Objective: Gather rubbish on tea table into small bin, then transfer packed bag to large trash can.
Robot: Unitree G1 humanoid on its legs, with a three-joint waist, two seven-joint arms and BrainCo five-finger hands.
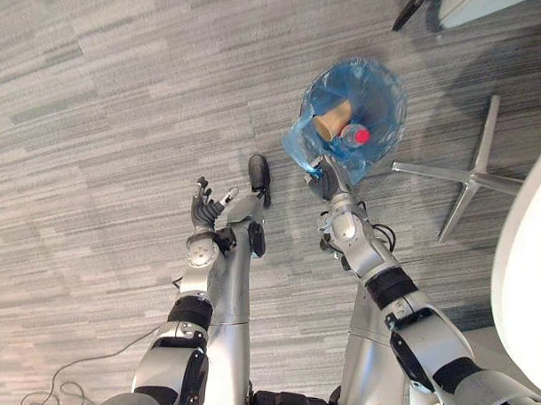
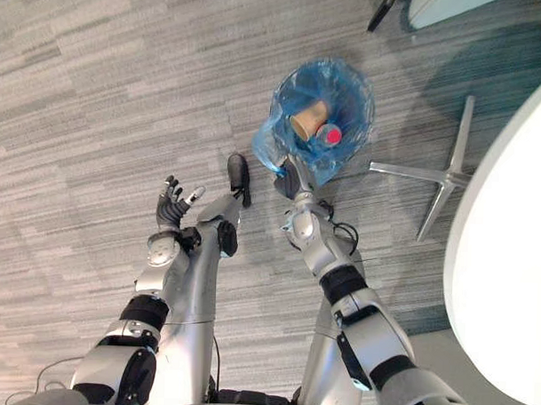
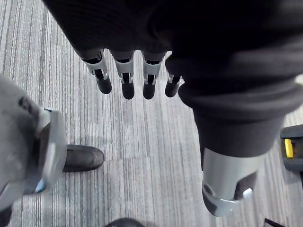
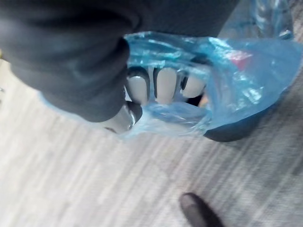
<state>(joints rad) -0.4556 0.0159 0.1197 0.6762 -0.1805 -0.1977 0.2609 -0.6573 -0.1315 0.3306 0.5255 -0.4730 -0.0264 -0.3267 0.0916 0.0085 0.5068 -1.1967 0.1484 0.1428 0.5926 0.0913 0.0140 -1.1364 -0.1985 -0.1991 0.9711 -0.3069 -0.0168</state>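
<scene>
Blue bag (image 1: 381, 91): translucent thin plastic film, crinkled, w/ its mouth spread round. It is low over the grey striped carpet (image 1: 105, 99), in front of the robot, gripped at its near edge.
Contents: tan paper cup (image 1: 331, 123) lying on its side, touching a clear bottle (image 1: 351, 136) w/ a red cap. Both sit at the btm of the bag.
Right hand (image 1: 329, 180): clenched on the bag's rim. Fingers (image 4: 165, 85) are curled inside the film w/ the thumb pinching from outside, prob. to bunch the slippery plastic so it won't slide out.
Left hand (image 1: 206, 209): released, palm down, fingers (image 3: 128, 85) loosely straight and grasping nothing. Well apart from the bag, prob. kept clear.
Bin: a dark shape shows under the bag in the right wrist view, but can't tell if it's the small bin.
Nearby: metal star-shaped table base (image 1: 474, 178) just beside the bag; smooth white tabletop (image 1: 526, 265), curved edge, on the robot's right.
Stage: rubbish looks bagged; the transfer to the large can is not yet done.
</scene>
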